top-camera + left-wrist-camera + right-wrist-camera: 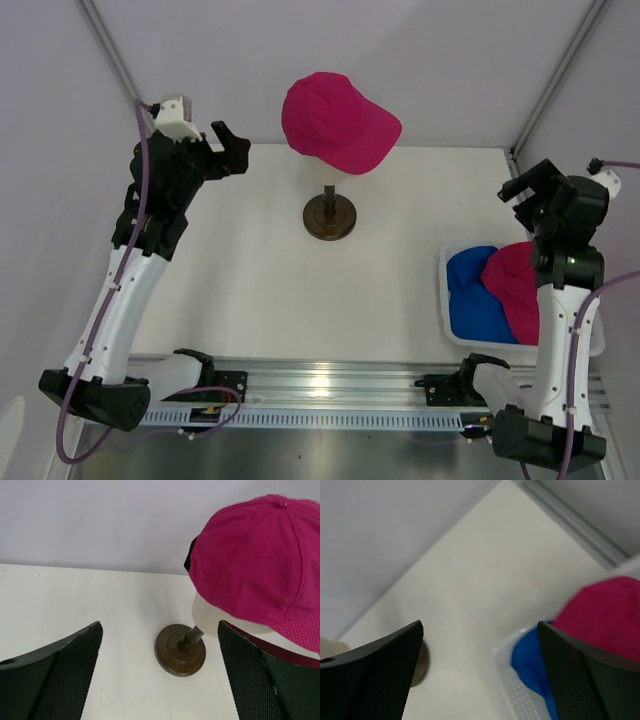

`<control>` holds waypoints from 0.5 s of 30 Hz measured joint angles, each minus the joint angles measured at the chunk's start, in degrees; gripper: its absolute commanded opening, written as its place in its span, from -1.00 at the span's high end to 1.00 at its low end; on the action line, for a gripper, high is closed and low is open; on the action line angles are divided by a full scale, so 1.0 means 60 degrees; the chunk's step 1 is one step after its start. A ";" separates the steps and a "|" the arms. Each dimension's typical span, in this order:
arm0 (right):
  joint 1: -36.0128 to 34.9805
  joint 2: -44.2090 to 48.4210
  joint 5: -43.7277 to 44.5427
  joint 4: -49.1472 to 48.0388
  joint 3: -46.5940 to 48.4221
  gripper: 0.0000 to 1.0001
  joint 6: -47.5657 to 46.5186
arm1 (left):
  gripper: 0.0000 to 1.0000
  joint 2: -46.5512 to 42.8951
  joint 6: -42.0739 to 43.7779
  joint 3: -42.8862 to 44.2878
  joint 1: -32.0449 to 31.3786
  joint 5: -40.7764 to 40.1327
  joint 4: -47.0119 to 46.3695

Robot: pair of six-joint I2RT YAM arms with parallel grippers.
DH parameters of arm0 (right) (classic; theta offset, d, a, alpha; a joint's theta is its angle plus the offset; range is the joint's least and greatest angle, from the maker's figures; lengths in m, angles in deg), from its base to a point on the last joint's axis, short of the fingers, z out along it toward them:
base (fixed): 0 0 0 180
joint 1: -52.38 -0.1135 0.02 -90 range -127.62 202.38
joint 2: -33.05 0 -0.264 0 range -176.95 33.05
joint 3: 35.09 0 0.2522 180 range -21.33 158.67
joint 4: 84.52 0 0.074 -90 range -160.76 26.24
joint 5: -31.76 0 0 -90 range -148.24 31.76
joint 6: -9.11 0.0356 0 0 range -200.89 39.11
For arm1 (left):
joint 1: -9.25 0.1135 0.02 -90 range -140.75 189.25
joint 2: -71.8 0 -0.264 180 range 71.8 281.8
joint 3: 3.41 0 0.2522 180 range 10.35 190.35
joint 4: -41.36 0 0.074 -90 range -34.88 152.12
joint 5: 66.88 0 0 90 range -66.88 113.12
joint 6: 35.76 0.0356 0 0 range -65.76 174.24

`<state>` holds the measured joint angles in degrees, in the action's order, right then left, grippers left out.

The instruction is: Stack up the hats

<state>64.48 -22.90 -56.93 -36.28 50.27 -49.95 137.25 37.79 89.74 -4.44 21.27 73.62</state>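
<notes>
A magenta hat [335, 120] sits on the cream mannequin head at the back centre, brim to the right. In the left wrist view that magenta hat [255, 565] covers the head [210, 619]. My left gripper [232, 150] hovers to its left, open and holding nothing [160, 675]. A blue hat [472, 296] and another magenta hat [515, 285] lie in the white basket [447, 262] at the right. My right gripper [525, 185] is raised just behind the basket, open and holding nothing [480, 675]. Its view shows the blue hat [530, 660] and magenta hat [607, 615].
The head stands on a dark round stand [329, 216], also in the left wrist view as the stand [181, 650]. The basket rim [512, 687] lies below my right fingers. White walls enclose the table at the back and on both sides.
</notes>
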 measured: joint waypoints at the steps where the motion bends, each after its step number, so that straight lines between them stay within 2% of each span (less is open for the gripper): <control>1: 0.0142 0.0222 0.0459 0.0495 -0.0004 -0.99 -0.0153 | -0.99 -0.0087 0.0000 -0.0084 0.0000 0.0011 0.0080; 4: 0.0579 0.0750 0.1606 0.1716 -0.0124 -0.99 -0.0379 | -0.99 -0.0532 0.0015 -0.0463 0.0000 0.0091 0.0466; 7: 0.1115 0.0965 0.2153 0.2339 -0.0514 -0.99 -0.0444 | -0.99 -0.1118 0.0127 -0.0914 0.0000 0.0117 0.0849; 15: 0.2583 0.0605 0.1698 0.2820 -0.2441 -0.99 -0.0189 | -0.99 -0.2506 0.0437 -0.2524 0.0000 0.0382 0.1147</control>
<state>79.98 -19.27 -46.75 -19.36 35.62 -51.08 122.21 40.41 74.60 -4.44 23.57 80.50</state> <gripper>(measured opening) 0.993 0.994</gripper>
